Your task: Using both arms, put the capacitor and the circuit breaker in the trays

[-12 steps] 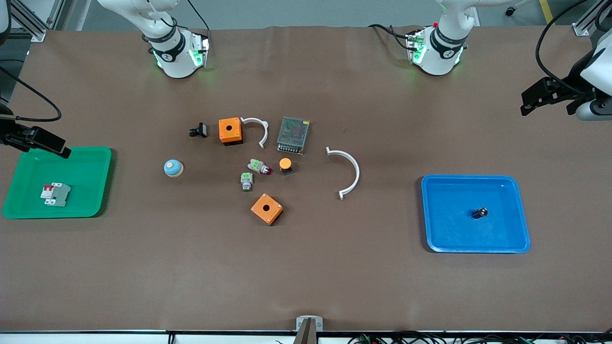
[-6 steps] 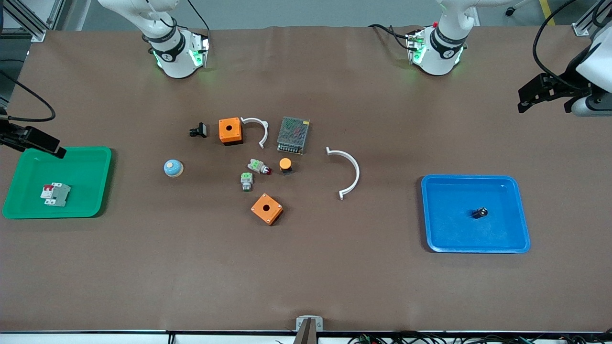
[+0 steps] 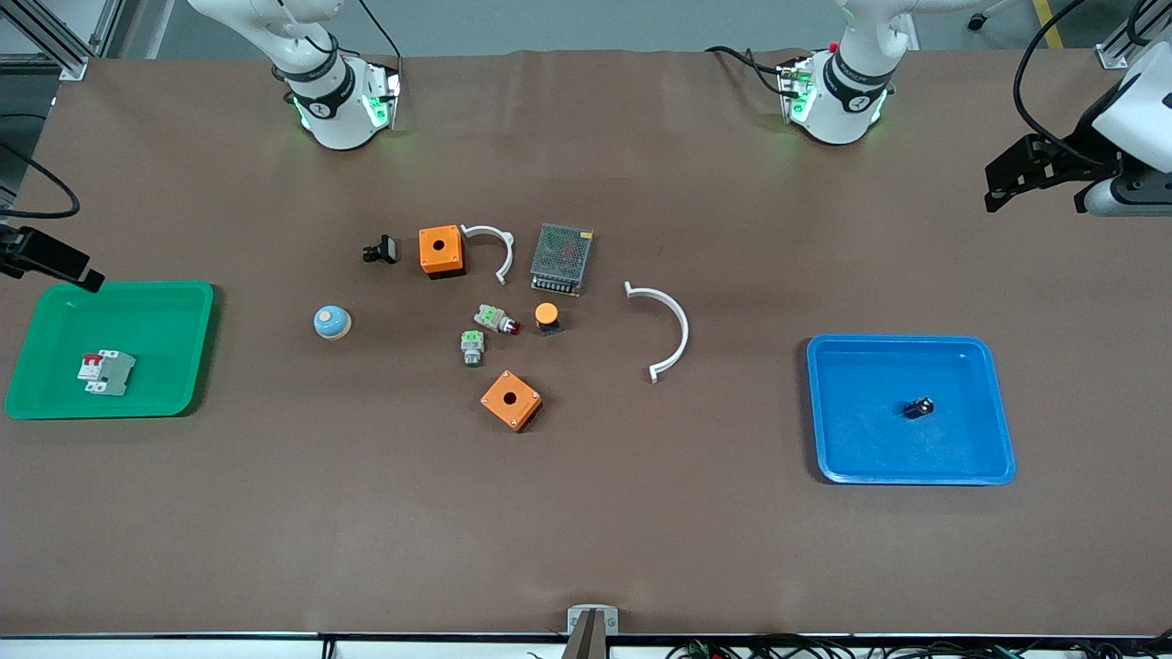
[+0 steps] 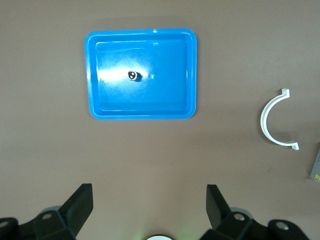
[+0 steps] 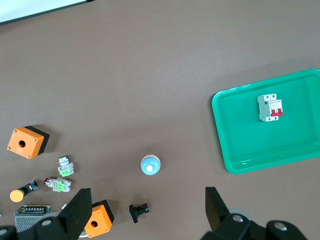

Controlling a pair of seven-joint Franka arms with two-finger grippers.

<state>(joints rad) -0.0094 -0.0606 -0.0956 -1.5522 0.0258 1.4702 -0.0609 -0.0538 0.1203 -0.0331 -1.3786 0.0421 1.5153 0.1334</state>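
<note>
The right pincer is pulling back toward the surface's end since a second ago, the left pincer drifting slightly toward mid-table; the left pincer (image 4: 149, 210) and right pincer (image 5: 146, 212) are hanging open and empty. The capacitor (image 3: 918, 407) is lying in the blue tray (image 3: 842, 458), the circuit breaker (image 3: 106, 372) in the green tray (image 3: 174, 311).

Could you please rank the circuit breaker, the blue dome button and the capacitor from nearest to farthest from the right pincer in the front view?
1. circuit breaker, in the green tray under the right pincer.
2. blue dome button, toward mid-table.
3. capacitor, in the blue tray, left arm's end.
</note>
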